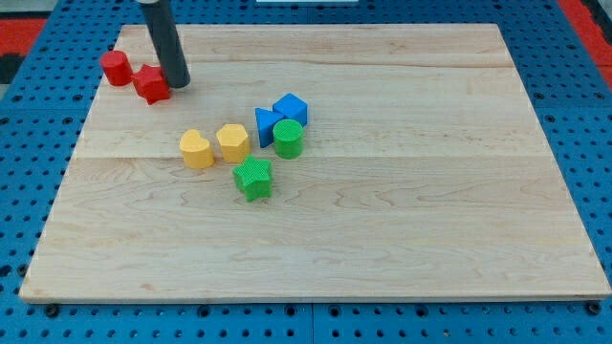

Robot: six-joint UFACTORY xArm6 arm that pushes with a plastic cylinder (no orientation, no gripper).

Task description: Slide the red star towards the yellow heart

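The red star (151, 83) lies near the board's top left corner. My tip (177, 84) rests on the board right against the star's right side. The rod rises from it toward the view's top. The yellow heart (196, 149) lies below and to the right of the star, a short way toward the board's middle. The star and the heart are clearly apart.
A red cylinder (116, 67) sits just left of the star, at the board's edge. A yellow hexagon (232, 142) is right of the heart. Two blue blocks (268, 124) (291, 108), a green cylinder (288, 138) and a green star (253, 179) cluster nearby.
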